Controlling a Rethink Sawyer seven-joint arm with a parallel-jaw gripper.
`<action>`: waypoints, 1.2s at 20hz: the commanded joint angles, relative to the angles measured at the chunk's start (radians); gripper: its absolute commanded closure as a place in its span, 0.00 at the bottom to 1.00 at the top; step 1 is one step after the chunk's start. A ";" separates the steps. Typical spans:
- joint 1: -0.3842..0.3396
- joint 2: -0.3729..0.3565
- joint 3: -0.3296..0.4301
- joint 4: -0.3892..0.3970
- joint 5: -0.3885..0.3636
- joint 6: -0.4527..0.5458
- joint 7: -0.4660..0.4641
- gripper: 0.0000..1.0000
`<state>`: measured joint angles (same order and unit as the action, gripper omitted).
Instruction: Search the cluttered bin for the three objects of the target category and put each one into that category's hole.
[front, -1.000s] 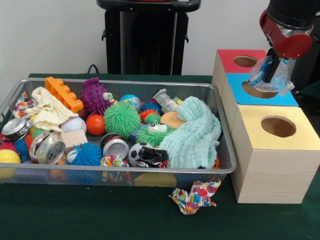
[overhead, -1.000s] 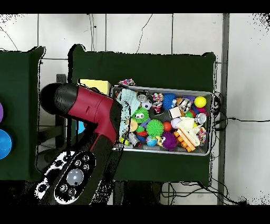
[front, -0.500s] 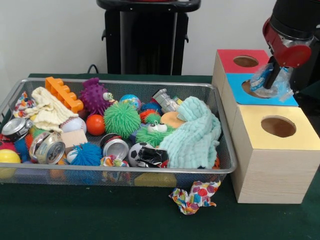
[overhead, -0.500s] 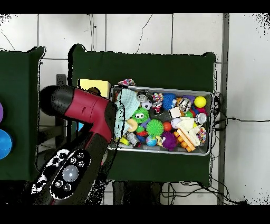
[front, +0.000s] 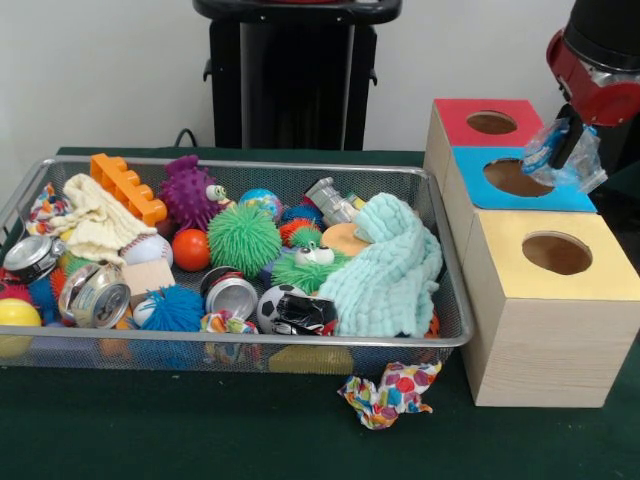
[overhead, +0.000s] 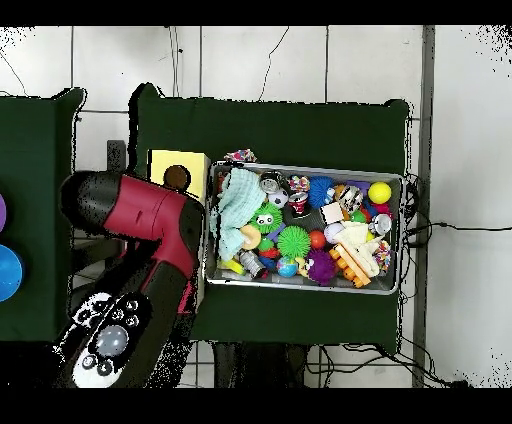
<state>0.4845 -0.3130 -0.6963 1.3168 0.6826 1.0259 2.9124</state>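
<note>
While a crumpled clear plastic bottle (front: 563, 152) is being gripped by the gripper (front: 566, 150), it is being held just above the blue box (front: 470, 172), past its hole's (front: 516, 177) right edge. It is not yet being dropped, seemingly because it is not lined up; the cluttered bin (front: 445, 262) is being left untouched.

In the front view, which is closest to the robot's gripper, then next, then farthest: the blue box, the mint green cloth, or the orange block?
Measured from the gripper:
1. Blue box, just below and left of it.
2. Mint green cloth, at the bin's right end.
3. Orange block, at the bin's far left corner.
</note>
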 joint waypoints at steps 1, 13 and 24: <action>0.005 -0.082 0.064 0.162 0.018 0.018 0.240 1.00; -0.067 -0.183 0.047 0.239 -0.084 0.057 0.080 1.00; -0.073 -0.065 0.098 0.204 -0.071 -0.085 0.169 1.00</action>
<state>0.4401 -0.4629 -0.7012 1.4526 0.6392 1.0203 2.9124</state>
